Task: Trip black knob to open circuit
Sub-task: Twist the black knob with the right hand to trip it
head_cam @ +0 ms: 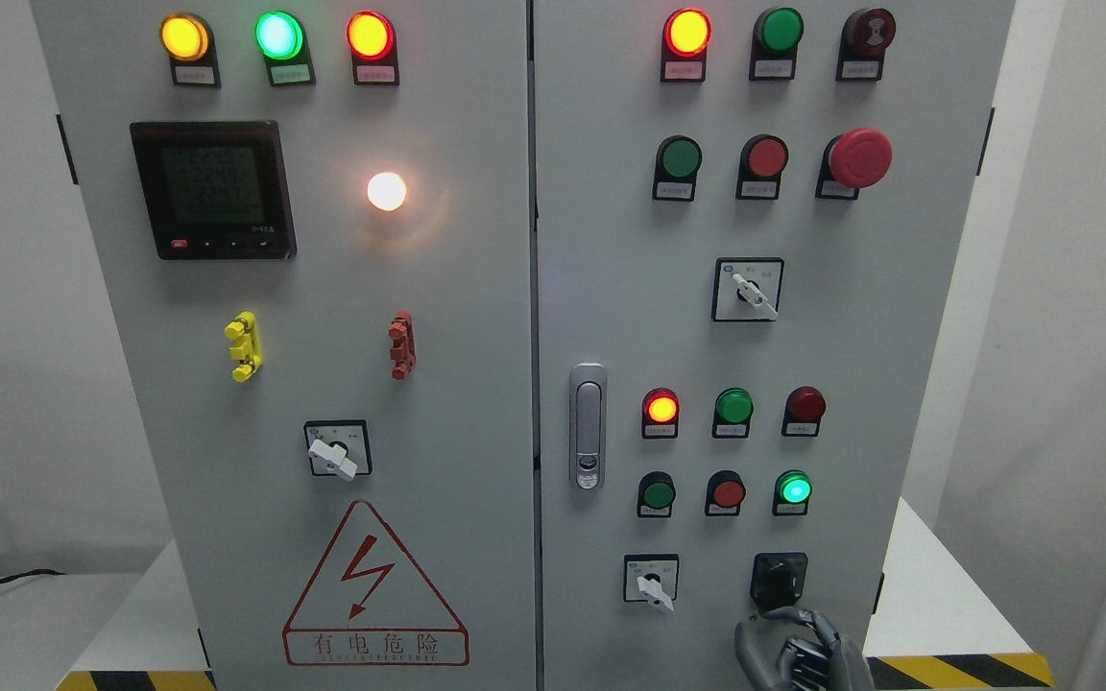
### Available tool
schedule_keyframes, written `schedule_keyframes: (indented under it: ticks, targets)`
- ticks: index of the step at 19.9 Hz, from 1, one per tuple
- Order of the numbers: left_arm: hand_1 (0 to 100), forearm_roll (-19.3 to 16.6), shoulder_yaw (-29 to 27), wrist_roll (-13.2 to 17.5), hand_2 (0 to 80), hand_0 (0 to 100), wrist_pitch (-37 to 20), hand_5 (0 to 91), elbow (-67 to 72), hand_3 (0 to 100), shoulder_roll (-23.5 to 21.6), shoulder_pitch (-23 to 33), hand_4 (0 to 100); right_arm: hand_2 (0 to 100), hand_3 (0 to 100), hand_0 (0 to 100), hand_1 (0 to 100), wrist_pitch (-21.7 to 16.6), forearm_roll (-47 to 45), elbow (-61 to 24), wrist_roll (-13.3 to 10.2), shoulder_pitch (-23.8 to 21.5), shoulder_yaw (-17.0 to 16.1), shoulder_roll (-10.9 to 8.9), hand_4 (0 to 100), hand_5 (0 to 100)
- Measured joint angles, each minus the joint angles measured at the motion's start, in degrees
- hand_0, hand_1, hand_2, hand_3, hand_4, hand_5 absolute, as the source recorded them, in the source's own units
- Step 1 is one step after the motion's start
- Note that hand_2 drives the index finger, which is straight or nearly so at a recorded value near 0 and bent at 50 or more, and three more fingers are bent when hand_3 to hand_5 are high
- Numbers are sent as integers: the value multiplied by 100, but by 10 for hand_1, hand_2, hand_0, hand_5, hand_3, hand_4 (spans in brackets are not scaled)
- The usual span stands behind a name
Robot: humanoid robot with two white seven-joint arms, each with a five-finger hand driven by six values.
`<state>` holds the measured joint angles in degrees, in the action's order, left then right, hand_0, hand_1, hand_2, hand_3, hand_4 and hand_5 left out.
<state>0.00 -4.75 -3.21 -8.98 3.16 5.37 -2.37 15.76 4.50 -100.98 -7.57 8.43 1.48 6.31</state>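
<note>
The black knob (779, 579) sits in a black square plate at the lower right of the cabinet's right door (611, 288), its handle pointing up and slightly right. My right hand (796, 651) rises from the bottom edge just below the knob. Its grey fingers (827, 629) are loosely curved and hold nothing. The topmost finger is just under the knob plate's lower edge, and I cannot tell whether it touches. The left arm is out of view.
A white selector switch (651, 580) sits left of the black knob, and another one (748, 289) higher up. Lit and unlit buttons fill the door, with a red mushroom stop button (858, 157). A door latch (588, 425) is at the seam. Hazard-striped tape (956, 670) runs at the lower right.
</note>
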Motion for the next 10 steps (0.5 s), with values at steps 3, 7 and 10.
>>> schedule_keyframes:
  ticks: [3, 7, 10]
  targets:
    - [389, 0, 0, 0, 0, 120, 0, 0, 0, 0, 0, 0, 0, 443, 1000, 312, 728, -32, 2, 12, 9, -6, -34, -3, 1000, 933]
    - [389, 0, 0, 0, 0, 120, 0, 0, 0, 0, 0, 0, 0, 443, 1000, 310, 728, -61, 5, 29, 12, -16, -67, -9, 1000, 933]
    - [389, 0, 0, 0, 0, 120, 0, 0, 0, 0, 0, 0, 0, 443, 1000, 309, 728, -64, 6, 38, 16, -20, -87, -12, 1000, 932]
